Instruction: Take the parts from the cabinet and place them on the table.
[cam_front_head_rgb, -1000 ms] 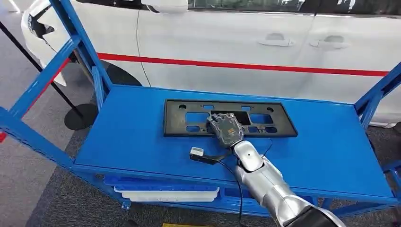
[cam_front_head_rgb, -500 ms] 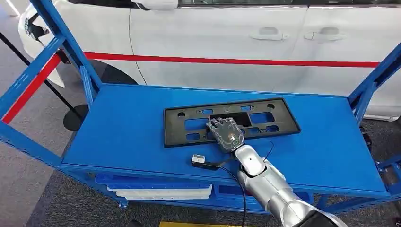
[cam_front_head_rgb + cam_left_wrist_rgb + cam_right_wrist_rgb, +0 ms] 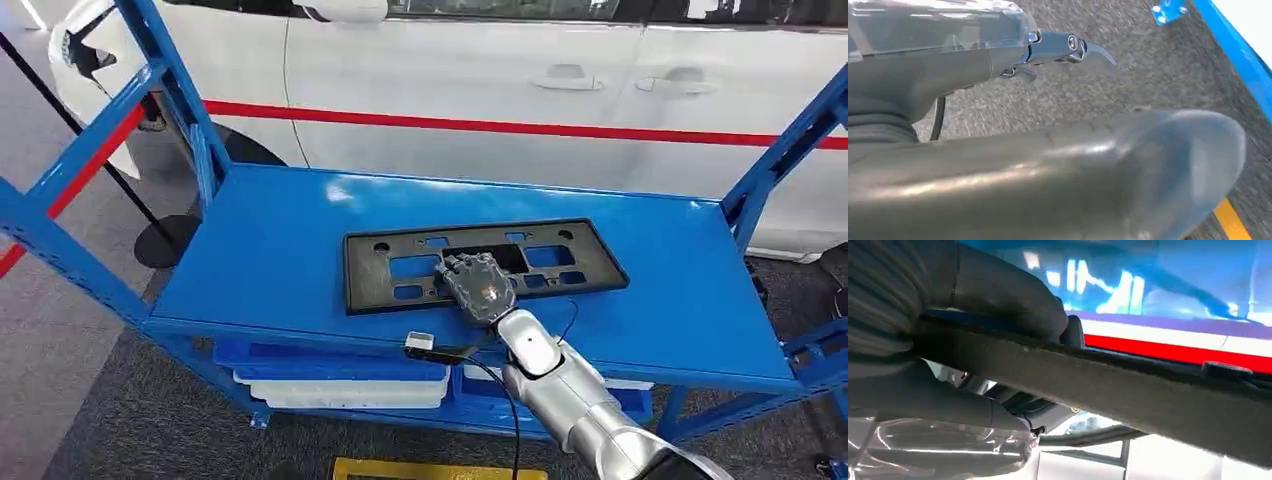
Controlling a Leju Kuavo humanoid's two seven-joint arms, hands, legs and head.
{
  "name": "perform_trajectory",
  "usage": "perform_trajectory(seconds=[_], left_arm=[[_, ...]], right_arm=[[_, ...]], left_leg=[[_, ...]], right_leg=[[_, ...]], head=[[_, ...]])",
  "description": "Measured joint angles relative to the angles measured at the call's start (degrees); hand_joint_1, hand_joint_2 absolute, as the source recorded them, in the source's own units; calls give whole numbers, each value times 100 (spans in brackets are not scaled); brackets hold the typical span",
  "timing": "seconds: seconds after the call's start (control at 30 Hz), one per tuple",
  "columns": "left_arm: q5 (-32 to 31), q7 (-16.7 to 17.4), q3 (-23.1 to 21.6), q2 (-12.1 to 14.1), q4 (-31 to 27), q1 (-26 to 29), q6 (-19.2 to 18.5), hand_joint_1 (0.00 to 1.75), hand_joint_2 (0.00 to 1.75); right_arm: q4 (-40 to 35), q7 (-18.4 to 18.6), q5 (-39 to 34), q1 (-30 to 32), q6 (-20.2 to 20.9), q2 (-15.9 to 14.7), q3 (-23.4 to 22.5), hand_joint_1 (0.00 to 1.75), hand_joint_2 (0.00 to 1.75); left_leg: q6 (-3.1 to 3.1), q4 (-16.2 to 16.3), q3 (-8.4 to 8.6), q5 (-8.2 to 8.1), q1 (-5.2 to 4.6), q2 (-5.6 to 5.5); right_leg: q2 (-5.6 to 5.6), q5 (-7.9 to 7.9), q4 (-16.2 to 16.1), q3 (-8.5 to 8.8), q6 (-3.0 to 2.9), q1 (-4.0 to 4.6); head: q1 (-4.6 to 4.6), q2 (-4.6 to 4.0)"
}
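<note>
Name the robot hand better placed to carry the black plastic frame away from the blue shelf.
Right. The right robot hand already grips the black frame's near edge; the left robot hand hangs toward the floor.

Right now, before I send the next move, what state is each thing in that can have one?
black plate frame: held above the blue shelf, gripped at its near edge.
right robot hand: gripping the black plate frame.
left robot hand: hanging above grey carpet, holding nothing that I can see; open or shut unclear.
blue shelf: top empty.
white bin: on the lower level.
car doors: shut.
</note>
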Motion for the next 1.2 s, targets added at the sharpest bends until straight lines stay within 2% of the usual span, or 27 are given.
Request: perform_trajectory(seconds=[0.07, 0.1, 0.13, 0.17, 0.2, 0.27, 0.3, 0.33, 0.4, 0.47, 0.5, 0.53, 0.6, 0.63, 0.67, 0.7, 0.77, 0.8, 0.83, 0.93, 0.97, 1.0, 1.03, 1.1, 1.13, 1.17, 1.2], left_arm=[[-4, 0, -11, -4, -4, -26, -18, 0, 0], [-4, 2, -22, -7, -4, -19, -29, 0, 0], [-4, 2, -37, -7, -4, -15, -40, 0, 0], [-2, 4, -44, -9, -4, -16, -46, 0, 0], [2, 4, -46, -11, -4, -17, -48, 0, 0], [20, 0, -48, -15, -4, -17, -55, 0, 0], [35, -4, -48, -17, -7, -18, -53, 0, 0], [59, -9, -48, -24, -7, -24, -53, 0, 0], [77, -18, -48, -24, -9, -26, -53, 0, 0], [79, -18, -48, -24, -9, -27, -57, 0, 0], [81, -18, -48, -24, -9, -27, -59, 0, 0], [94, -15, -48, -24, -9, -27, -64, 0, 0], [94, -18, -48, -24, -11, -34, -75, 0, 0], [96, -18, -48, -24, -11, -34, -75, 0, 0], [96, -20, -48, -24, -11, -33, -75, 0, 0], [94, -24, -48, -24, -11, -33, -75, 0, 0], [94, -42, -52, -24, -13, -38, -72, 0, 0], [94, -48, -57, -22, -18, -46, -72, 0, 0], [88, -53, -63, -22, -33, -54, -75, 0, 0], [70, -44, -87, -17, -39, -56, -107, 0, 0], [68, -37, -90, -17, -39, -50, -110, 0, 0], [70, -35, -92, -20, -39, -60, -114, 0, 0], [70, -35, -96, -17, -42, -64, -125, 0, 0], [72, -35, -103, -17, -42, -51, -125, 0, 0], [74, -35, -105, -17, -42, -44, -125, 0, 0], [74, -35, -107, -17, -42, -40, -125, 0, 0], [77, -35, -111, -17, -42, -40, -127, 0, 0]], right_arm=[[-13, 0, -9, 5, 31, -11, 9, 175, 175], [-13, 7, -9, 11, 49, -13, 15, 175, 175], [-13, 33, -11, 18, 64, -15, 18, 175, 175], [-22, 48, -11, 29, 81, -17, 22, 175, 175], [-42, 61, -11, 35, 88, -26, 26, 175, 175], [-96, 76, -11, 28, 118, -35, 37, 175, 175], [-120, 87, -11, 13, 127, -39, 39, 175, 175], [-139, 94, -11, -1, 134, -42, 39, 175, 175], [-153, 107, -11, -4, 134, -44, 42, 175, 175], [-151, 127, -11, 0, 134, -44, 44, 175, 175], [-153, 138, -9, -11, 134, -41, 44, 175, 175], [-155, 138, -9, -17, 134, -41, 44, 175, 175], [-153, 140, 2, -14, 136, -41, 44, 175, 175], [-153, 142, 4, -14, 136, -41, 44, 175, 175], [-153, 146, 11, -7, 136, -39, 44, 175, 175], [-153, 151, 15, 1, 136, -39, 44, 175, 175], [-153, 164, 17, 12, 127, -39, 46, 175, 175], [-153, 171, 15, 15, 118, -39, 48, 175, 175], [-157, 188, 15, 25, 105, -39, 48, 175, 175], [-177, 243, 24, 104, 68, -35, 50, 175, 175], [-195, 265, 46, 161, 68, -42, 50, 175, 175], [-208, 289, 79, 217, 66, -57, 50, 175, 175], [-241, 310, 112, 273, 66, -61, 50, 175, 175], [-286, 341, 125, 369, 62, -92, 50, 175, 175], [-297, 343, 127, 406, 62, -96, 50, 175, 175], [-299, 345, 133, 441, 62, -96, 50, 175, 175], [-314, 345, 140, 476, 62, -98, 50, 175, 175]], left_leg=[[23, 4, -166, 120, -10, 4], [20, 11, -244, 173, -15, 5], [13, 27, -332, 228, -15, 7], [4, 46, -415, 274, -14, 8], [-6, 70, -484, 307, -13, 9], [-37, 152, -604, 349, -10, 6], [-59, 197, -649, 364, -11, 5], [-92, 235, -695, 383, -44, 0], [-167, 215, -713, 473, -43, 1], [-234, 227, -760, 489, -42, -11], [-268, 333, -828, 297, -19, -9], [-296, 610, -932, -28, -17, -11], [-348, 1448, -1154, -606, 1, -9], [-363, 1810, -1227, -724, 1, -9], [-368, 1990, -1206, -652, 2, -9], [-364, 1906, -1073, -461, 4, -9], [-329, 1171, -518, -46, 4, -10], [-294, 635, -139, -53, 2, -15], [-257, 179, 159, -264, -32, -21], [-152, 114, 69, -197, -78, -43], [-97, 59, 40, -103, -39, -39], [-53, 37, -9, -12, -17, -3], [13, 35, -100, 61, -18, -6], [30, 42, -286, 205, -33, -4], [29, 51, -398, 278, -40, -3], [26, 67, -502, 348, -46, -2], [20, 88, -605, 406, -48, 0]], right_leg=[[4, -669, 777, -215, 24, -18], [4, -875, 1202, -316, 40, -20], [3, -906, 1538, -364, 57, -22], [2, -769, 1597, -298, 67, -27], [1, -586, 1442, -129, 69, -33], [1, -285, 570, 499, 51, -39], [4, -417, 66, 804, 21, -36], [9, -510, -186, 953, -12, 5], [9, -478, -184, 905, -62, 21], [-15, -376, -221, 839, -177, -22], [-34, -315, -222, 787, -222, -24], [-37, -263, -221, 719, -275, -24], [-44, -150, -214, 577, -287, -12], [-43, -94, -203, 495, -285, -10], [-43, -33, -190, 405, -276, -9], [-43, 18, -181, 330, -265, -10], [-40, 123, -159, 191, -233, -10], [-37, 168, -143, 159, -208, -10], [-34, 211, -140, 127, -164, 16], [-54, 389, -218, 131, -63, -14], [-50, 432, -251, 105, -11, 16], [-20, 252, -184, 46, 9, -24], [-18, -86, 10, -43, 26, -21], [-12, -756, 836, -274, 61, -23], [-13, -929, 1278, -369, 76, -23], [-13, -896, 1547, -374, 84, -24], [-13, -721, 1574, -273, 82, -23]], head=[[0, 0], [0, 0], [0, 0], [0, 0], [0, 0], [0, 0], [0, 0], [-2, 0], [0, 0], [0, 0], [-2, 0], [0, 0], [-2, 0], [0, 0], [-2, 0], [-2, 0], [-2, 0], [-2, 0], [-2, 0], [0, 0], [0, 0], [0, 0], [0, 0], [0, 0], [0, 0], [0, 0], [0, 0]])
